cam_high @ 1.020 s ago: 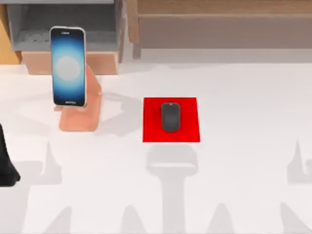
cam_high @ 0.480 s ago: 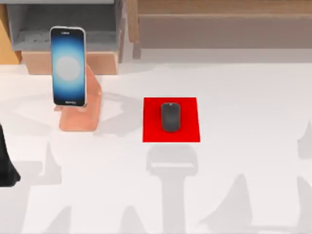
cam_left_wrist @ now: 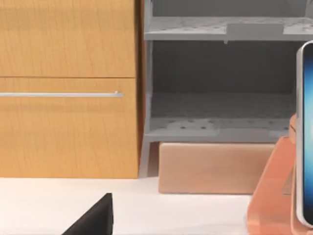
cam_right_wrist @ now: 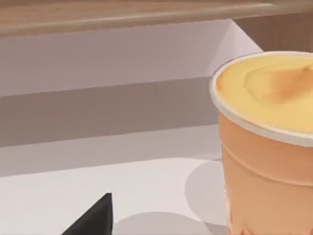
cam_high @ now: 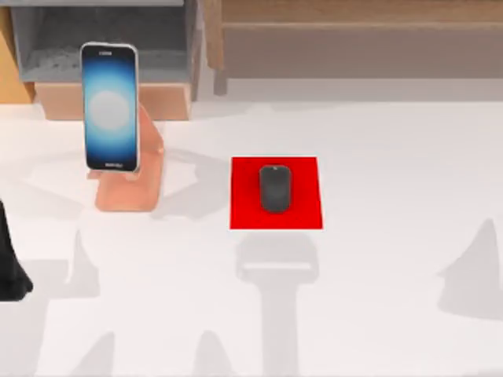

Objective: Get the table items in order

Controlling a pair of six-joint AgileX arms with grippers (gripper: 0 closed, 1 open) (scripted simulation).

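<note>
The smartphone (cam_high: 109, 107), its screen glowing blue-white, leans upright on a peach stand (cam_high: 126, 192) at the back left of the white table (cam_high: 393, 157). The dark grey mouse (cam_high: 275, 188) lies in the middle of a red mat (cam_high: 302, 212) at the table's centre. My left arm (cam_high: 9, 267) is a dark shape at the left edge, well in front of the phone. The left wrist view has the phone's rim (cam_left_wrist: 307, 137) and the stand (cam_left_wrist: 274, 196) ahead, plus a dark tip of the left gripper (cam_left_wrist: 93, 220). A dark tip of the right gripper (cam_right_wrist: 93, 220) shows in the right wrist view.
A grey shelf unit (cam_high: 47, 47) and a wooden one (cam_high: 354, 39) stand along the back edge. A wooden cabinet (cam_left_wrist: 68, 88) sits beside the grey shelves. An orange cup (cam_right_wrist: 269, 142) with yellow contents stands close in the right wrist view.
The arm shadows on the table's front and right have shifted. The phone, the mouse and my left arm have stayed where they were.
</note>
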